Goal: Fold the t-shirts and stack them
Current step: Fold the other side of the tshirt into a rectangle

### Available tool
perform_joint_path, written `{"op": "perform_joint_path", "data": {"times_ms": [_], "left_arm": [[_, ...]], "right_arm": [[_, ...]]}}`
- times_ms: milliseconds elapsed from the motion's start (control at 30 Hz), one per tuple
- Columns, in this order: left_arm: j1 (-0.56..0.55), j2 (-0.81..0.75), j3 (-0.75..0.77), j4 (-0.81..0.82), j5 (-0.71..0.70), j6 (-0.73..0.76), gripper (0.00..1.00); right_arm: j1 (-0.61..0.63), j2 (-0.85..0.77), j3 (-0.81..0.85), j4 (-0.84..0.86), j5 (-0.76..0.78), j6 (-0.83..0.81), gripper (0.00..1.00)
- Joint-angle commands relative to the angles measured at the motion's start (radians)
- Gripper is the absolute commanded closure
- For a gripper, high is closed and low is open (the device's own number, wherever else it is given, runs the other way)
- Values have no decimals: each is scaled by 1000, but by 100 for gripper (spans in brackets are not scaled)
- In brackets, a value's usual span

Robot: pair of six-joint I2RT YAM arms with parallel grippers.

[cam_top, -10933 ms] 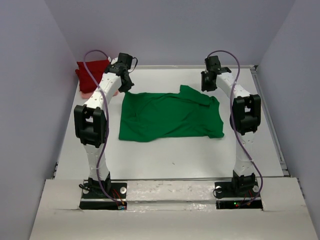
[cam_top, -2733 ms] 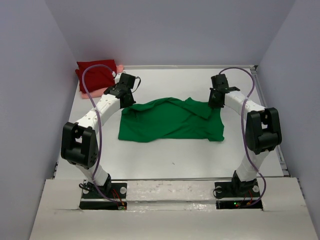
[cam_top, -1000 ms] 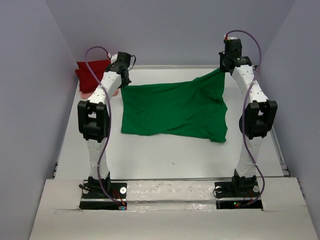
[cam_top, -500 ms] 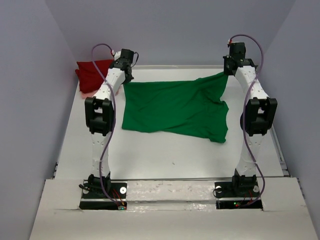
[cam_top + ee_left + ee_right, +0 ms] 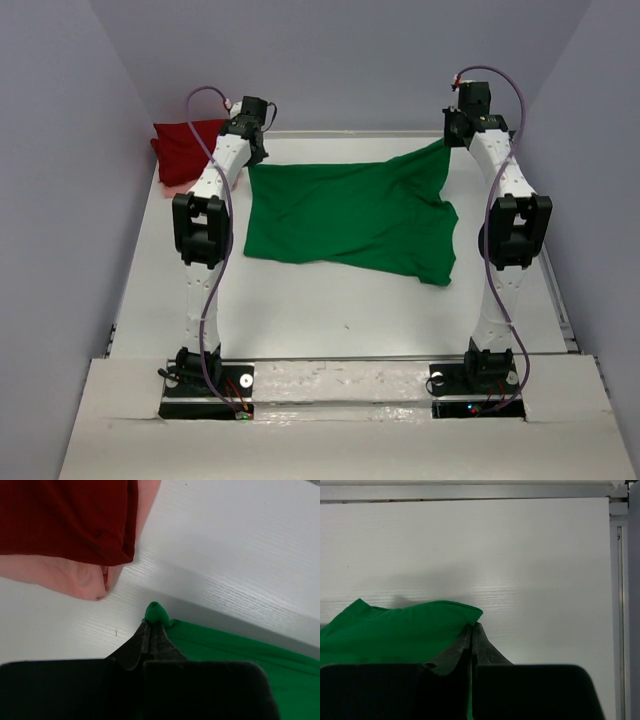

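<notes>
A white table (image 5: 330, 300) is seen, its surface faintly ribbed with fine lines. It is closed in by plain lilac-grey walls (image 5: 350, 60) on three sides. A pale rail (image 5: 548, 262) is fixed along its right edge, and a whitish board (image 5: 340, 440) is laid across the near edge.

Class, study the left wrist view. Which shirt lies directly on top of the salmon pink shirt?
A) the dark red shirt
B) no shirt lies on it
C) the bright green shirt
A: the dark red shirt covers most of the salmon pink shirt, whose edge peeks out beneath it. The green shirt is apart from both, its corner pinched in the left gripper.
</notes>
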Motion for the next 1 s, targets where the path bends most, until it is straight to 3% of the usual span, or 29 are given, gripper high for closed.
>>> {"op": "perform_joint_path", "data": {"times_ms": [0, 300, 433, 700, 967], "left_arm": [[6, -53, -20, -19, -23, 7, 100], [-1, -157, -159, -76, -47, -47, 100], [0, -245, -274, 9, -61, -14, 100], [3, -165, -6, -24, 24, 57, 100], [3, -104, 110, -4, 63, 79, 100]], "right_arm": [[-9, -94, -11, 27, -25, 32, 100], [21, -269, -250, 63, 4, 110, 100], [21, -351, -368, 150, 15, 92, 100], [21, -207, -108, 54, 6, 62, 100], [21, -41, 153, -48, -17, 0, 100]]}}
